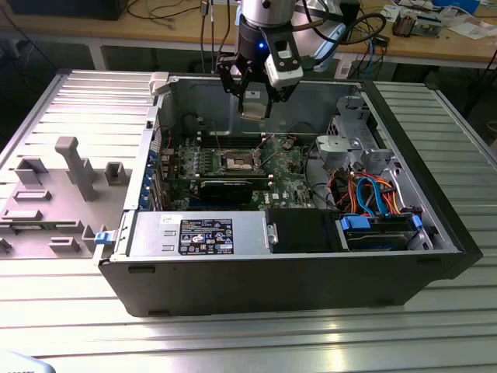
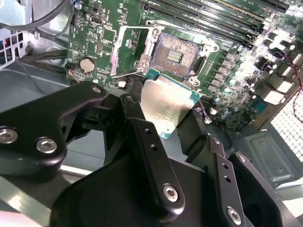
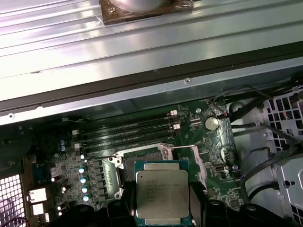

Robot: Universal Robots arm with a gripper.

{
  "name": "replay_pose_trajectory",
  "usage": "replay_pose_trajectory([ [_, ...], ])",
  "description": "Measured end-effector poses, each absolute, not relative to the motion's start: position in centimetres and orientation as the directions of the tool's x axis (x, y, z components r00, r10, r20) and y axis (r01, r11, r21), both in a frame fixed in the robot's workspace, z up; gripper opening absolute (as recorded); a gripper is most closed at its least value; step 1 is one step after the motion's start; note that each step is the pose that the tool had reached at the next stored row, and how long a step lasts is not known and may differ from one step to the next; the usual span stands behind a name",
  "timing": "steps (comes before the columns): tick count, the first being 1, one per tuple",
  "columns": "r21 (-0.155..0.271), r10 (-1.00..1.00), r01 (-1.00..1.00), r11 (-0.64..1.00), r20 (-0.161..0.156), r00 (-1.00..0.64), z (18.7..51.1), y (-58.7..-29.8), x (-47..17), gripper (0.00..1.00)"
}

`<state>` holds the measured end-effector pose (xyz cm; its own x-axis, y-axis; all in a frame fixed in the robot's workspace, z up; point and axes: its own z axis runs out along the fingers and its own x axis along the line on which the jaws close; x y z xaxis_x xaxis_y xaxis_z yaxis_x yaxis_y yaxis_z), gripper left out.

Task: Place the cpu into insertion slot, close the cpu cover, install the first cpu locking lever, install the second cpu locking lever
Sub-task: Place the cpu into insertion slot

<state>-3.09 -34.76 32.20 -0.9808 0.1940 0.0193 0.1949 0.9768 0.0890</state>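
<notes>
Inside the open case [image 1: 311, 272], gripper [image 1: 255, 102] clamped on cpu [image 3: 163, 198], held over bare socket [image 2: 177, 56], cover [image 2: 130, 49] swung open beside it, memory slots [image 3: 128, 130] and graphics card [image 1: 225, 189] flanking.

silver-topped cpu [image 2: 165, 106] held above the insertion slot [image 2: 177, 56]; cpu cover [image 2: 130, 52] open.

This looks like a robotics lab or workshop: an open computer case [image 1: 287, 284] on a ribbed metal desk [image 1: 233, 342], grey holders [image 1: 78, 167] alongside, a cable-strewn wooden desk [image 1: 116, 29] behind.
</notes>
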Motion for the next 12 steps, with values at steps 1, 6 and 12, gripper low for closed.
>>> replay_pose_trajectory([
  [1,0.089,0.199,0.2,0.976,0.019,-0.98,32.2,-34.76,-3.09,0.55],
  [6,0.089,0.221,0.222,0.971,0.019,-0.975,32.18,-34.76,-3.09,0.55],
  [12,0.089,0.253,0.254,0.963,0.019,-0.967,32.15,-34.76,-3.09,0.55],
])
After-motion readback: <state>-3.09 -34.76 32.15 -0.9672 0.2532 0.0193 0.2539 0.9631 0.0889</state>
